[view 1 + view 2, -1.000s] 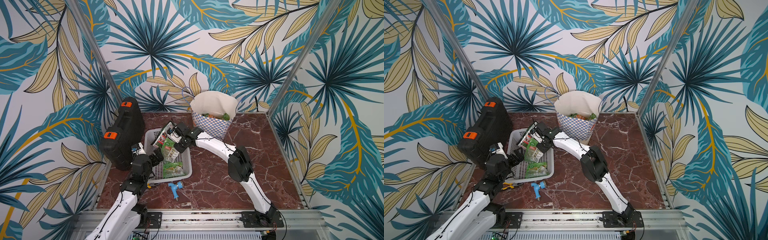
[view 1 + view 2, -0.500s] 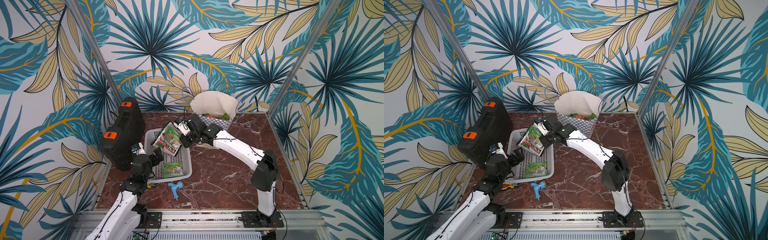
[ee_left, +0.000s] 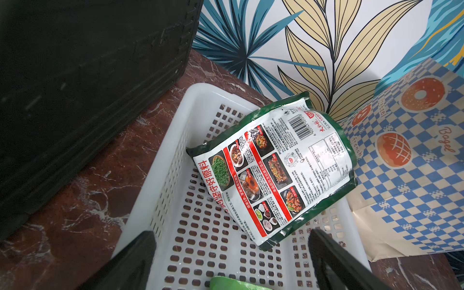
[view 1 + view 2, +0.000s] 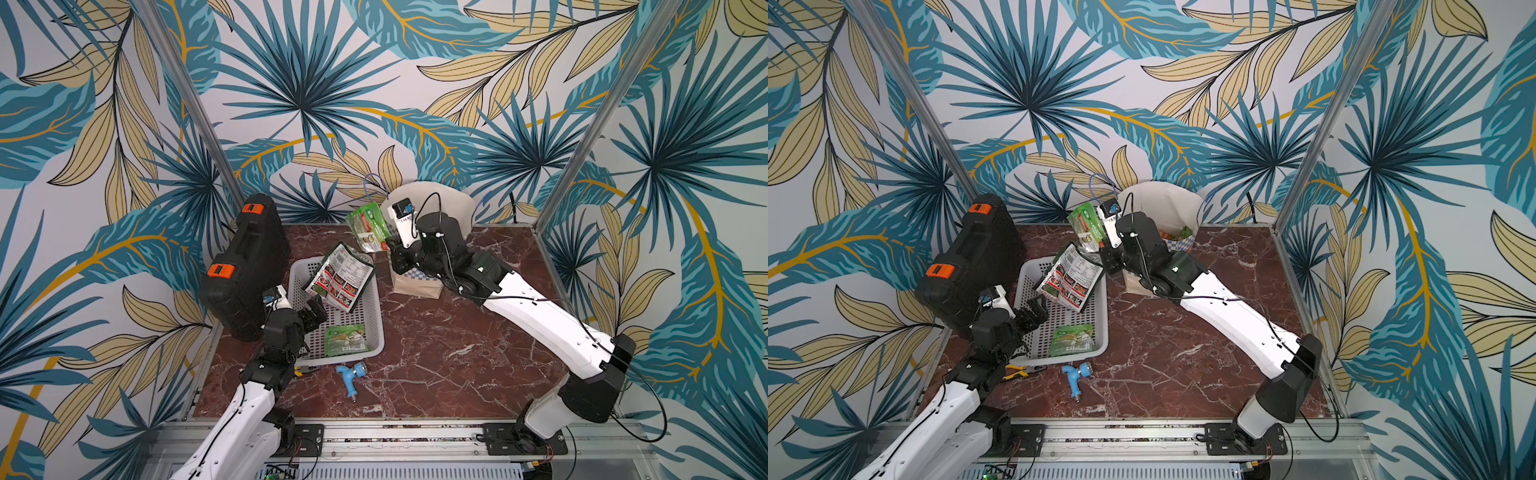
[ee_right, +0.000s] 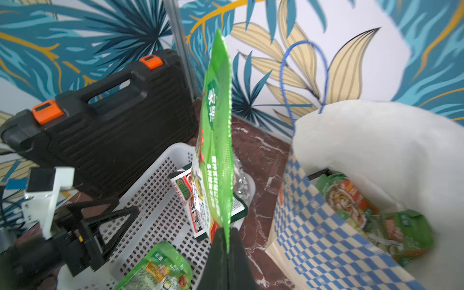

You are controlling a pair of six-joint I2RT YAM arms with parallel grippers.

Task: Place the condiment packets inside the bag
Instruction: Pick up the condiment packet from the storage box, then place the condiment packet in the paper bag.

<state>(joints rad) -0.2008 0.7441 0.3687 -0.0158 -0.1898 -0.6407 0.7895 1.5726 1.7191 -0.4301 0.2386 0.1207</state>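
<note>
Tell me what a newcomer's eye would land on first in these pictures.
The green packet pinched upright in the shut right gripper, held up beside the open mouth of the checkered bag. Next, the big printed packet propped against the far rim of the white basket, with the black case standing beside that basket.

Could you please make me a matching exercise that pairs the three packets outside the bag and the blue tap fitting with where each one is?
Things:
1. bright green packet
2. white-backed packet
3. small green packet
4. blue tap fitting

Places:
a. lying on the table, outside the basket
b. pinched in the shut right gripper, raised beside the bag
c. flat on the basket floor
d. leaning tilted at the basket's far end

Pairs: 1-b, 2-d, 3-c, 4-a
</note>
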